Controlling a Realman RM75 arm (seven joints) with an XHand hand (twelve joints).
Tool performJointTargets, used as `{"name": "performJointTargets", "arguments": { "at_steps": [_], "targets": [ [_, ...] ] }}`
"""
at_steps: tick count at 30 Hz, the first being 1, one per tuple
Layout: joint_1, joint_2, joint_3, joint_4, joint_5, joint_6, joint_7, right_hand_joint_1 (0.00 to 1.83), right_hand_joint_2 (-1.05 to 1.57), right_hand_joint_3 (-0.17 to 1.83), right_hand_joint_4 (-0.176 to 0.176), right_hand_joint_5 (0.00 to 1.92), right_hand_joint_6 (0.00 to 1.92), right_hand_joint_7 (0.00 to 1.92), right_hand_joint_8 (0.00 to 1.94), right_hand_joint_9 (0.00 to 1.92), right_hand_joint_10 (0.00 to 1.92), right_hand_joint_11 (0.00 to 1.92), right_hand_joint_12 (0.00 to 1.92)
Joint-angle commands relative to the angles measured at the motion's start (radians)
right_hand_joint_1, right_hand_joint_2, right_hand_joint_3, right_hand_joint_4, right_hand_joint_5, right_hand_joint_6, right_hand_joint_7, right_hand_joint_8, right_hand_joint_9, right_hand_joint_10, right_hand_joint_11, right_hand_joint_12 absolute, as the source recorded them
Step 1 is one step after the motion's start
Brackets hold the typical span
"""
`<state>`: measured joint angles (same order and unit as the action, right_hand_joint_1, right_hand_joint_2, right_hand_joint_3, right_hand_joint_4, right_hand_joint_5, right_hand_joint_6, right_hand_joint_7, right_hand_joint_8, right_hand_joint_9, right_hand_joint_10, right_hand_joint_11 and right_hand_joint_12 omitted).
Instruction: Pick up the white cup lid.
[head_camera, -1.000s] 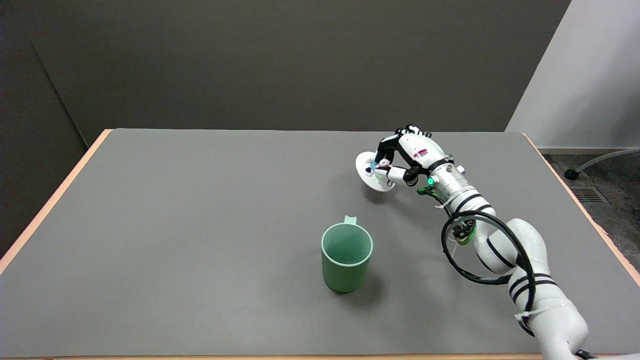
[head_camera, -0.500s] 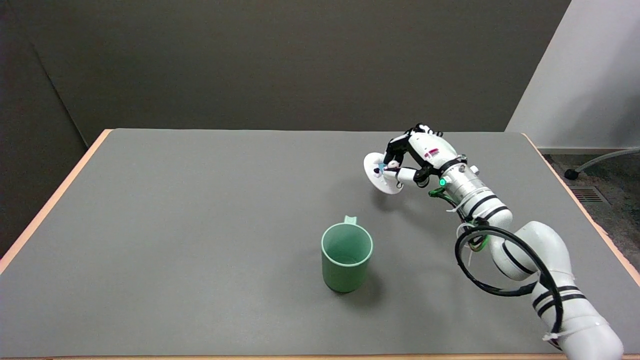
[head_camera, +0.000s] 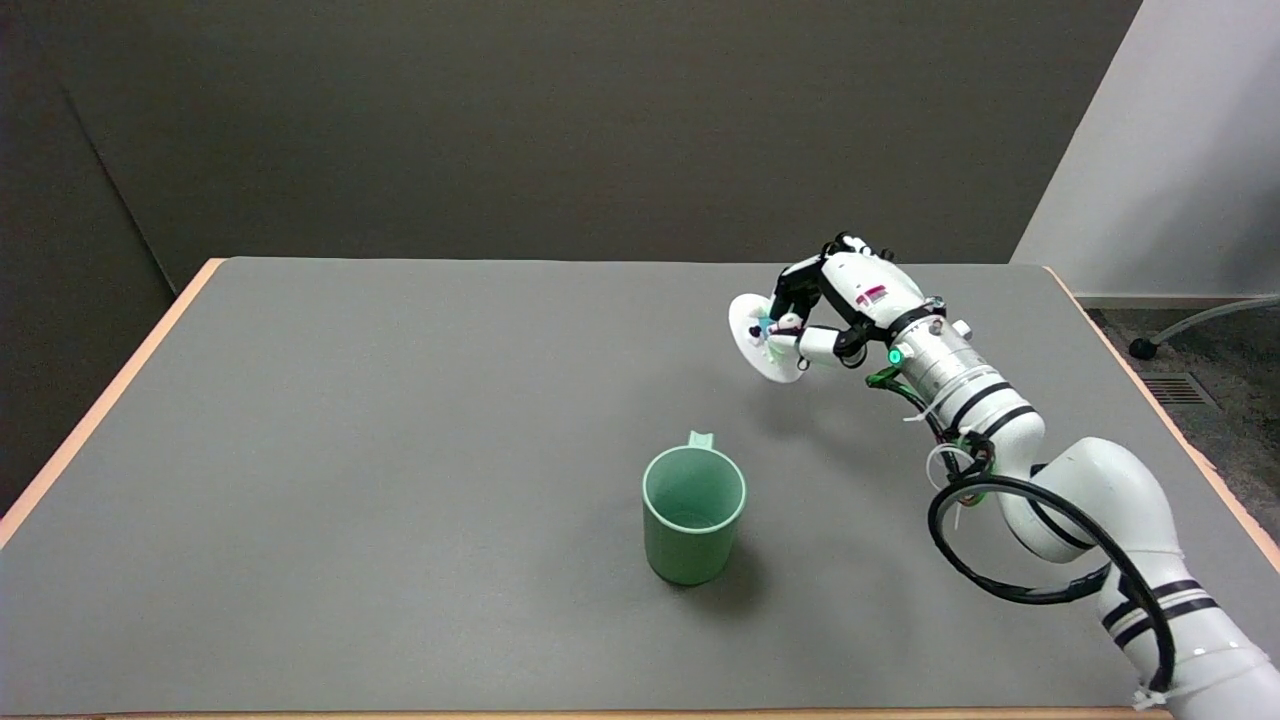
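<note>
Right hand (head_camera: 835, 310) grips the white cup lid (head_camera: 762, 340) — fingers curled round it, thumb side low, other fingers (head_camera: 790, 290) pinching at the lid's centre. Only one view, the head cam, so everything comes from that.

Head view: lid sits at the hand's far-left tip, tilted steeply, its face turned away from the palm & toward the table's left. It is off the grey table (head_camera: 400, 450); a soft shadow lies on the surface below & a bit toward the wrist, so it's clear of the top. A small bluish bit shows at the lid's centre, right by the fingertips — prob. a knob or plug, too small to tell. The hold looks to be on that knob, not on the rim.

Handling, as a guess: thin plastic disc, v. light, stiff enough but smooth, so it could pivot or slip in a loose pinch. Best purchase is the centre knob w/ a finger backing the rim.

Green mug (head_camera: 693, 515) stands upright, well apart from the hand, below-left of it toward the near edge, open mouth up, nothing on it.
</note>
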<state>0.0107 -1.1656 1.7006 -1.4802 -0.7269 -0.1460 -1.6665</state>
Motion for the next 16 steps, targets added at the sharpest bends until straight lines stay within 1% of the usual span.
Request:
{"name": "performJointTargets", "arguments": {
  "at_steps": [1,6,8,13,16],
  "targets": [
    [-0.127,0.034,-0.014,-0.264,0.053,0.162,0.011,1.02,1.01,0.21,0.176,0.97,0.99,1.10,0.45,0.61,1.25,0.00,1.38],
    [-0.178,0.019,0.001,-0.342,0.055,0.195,-0.006,1.02,1.01,0.21,0.176,0.97,0.99,1.12,0.44,0.63,1.24,0.00,1.40],
    [-0.207,0.017,0.002,-0.385,0.098,0.234,-0.037,1.02,1.02,0.20,0.176,0.97,1.00,1.11,0.45,0.64,1.23,0.00,1.41],
    [-0.234,-0.008,0.002,-0.404,0.182,0.230,-0.106,1.02,1.02,0.20,0.176,0.97,1.00,1.11,0.46,0.65,1.23,0.00,1.41],
    [-0.242,-0.015,-0.011,-0.404,0.192,0.220,-0.117,1.02,1.02,0.20,0.176,0.97,1.00,1.12,0.46,0.65,1.23,0.00,1.40]
  ]
}}
